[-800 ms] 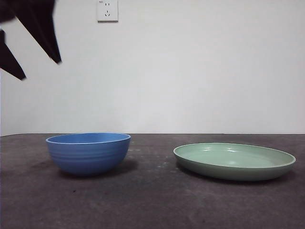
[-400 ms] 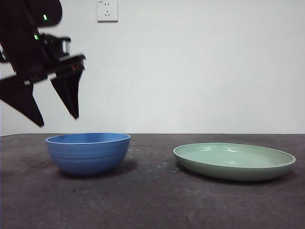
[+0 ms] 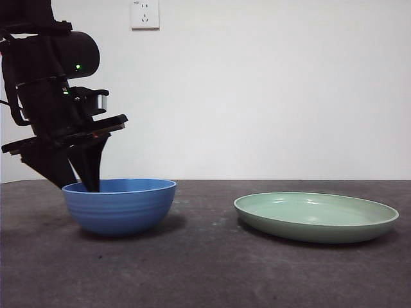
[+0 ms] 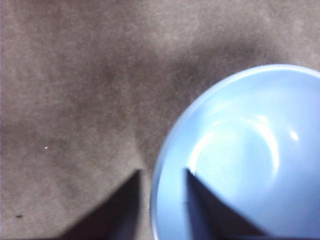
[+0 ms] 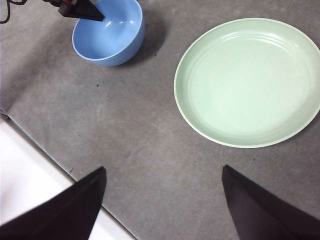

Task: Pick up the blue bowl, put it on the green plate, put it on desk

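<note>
A white wall with a socket (image 3: 144,13) backs the dark desk (image 3: 205,269). The blue bowl (image 3: 119,205) stands on the desk, well apart from the green plate (image 3: 315,217). The left gripper (image 4: 161,172) is spread across the bowl's rim, one jaw inside and one outside; whether either jaw touches the rim is hard to tell. The right gripper (image 5: 164,170) hangs wide open above bare desk.
</note>
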`<control>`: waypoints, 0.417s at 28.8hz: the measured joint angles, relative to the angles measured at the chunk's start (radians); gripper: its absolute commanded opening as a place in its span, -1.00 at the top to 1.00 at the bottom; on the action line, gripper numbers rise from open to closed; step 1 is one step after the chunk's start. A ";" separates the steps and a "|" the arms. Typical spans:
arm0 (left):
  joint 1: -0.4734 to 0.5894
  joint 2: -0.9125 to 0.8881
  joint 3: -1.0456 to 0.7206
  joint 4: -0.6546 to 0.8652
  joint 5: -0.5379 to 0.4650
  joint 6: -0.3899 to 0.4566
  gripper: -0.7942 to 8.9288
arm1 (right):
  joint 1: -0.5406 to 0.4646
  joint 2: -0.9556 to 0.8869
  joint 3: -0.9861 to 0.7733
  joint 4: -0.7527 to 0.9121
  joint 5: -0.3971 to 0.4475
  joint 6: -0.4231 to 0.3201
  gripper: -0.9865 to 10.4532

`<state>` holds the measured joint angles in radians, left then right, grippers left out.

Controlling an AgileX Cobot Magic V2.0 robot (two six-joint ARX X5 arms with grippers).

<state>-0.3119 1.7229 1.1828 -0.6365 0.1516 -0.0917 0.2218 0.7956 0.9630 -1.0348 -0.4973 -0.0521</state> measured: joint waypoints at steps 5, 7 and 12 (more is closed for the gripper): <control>0.000 0.000 0.000 0.002 -0.004 -0.001 0.81 | 0.000 0.000 0.000 0.000 0.000 0.000 0.18; 0.000 0.000 0.002 -0.002 -0.004 -0.002 0.81 | 0.000 0.000 0.000 0.000 0.000 0.000 0.18; -0.048 -0.053 0.079 -0.013 -0.001 -0.039 0.81 | 0.000 0.000 0.000 0.000 0.000 0.000 0.18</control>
<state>-0.3603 1.6703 1.2621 -0.6491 0.1509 -0.1310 0.2218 0.7956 0.9630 -1.0348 -0.4973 -0.0521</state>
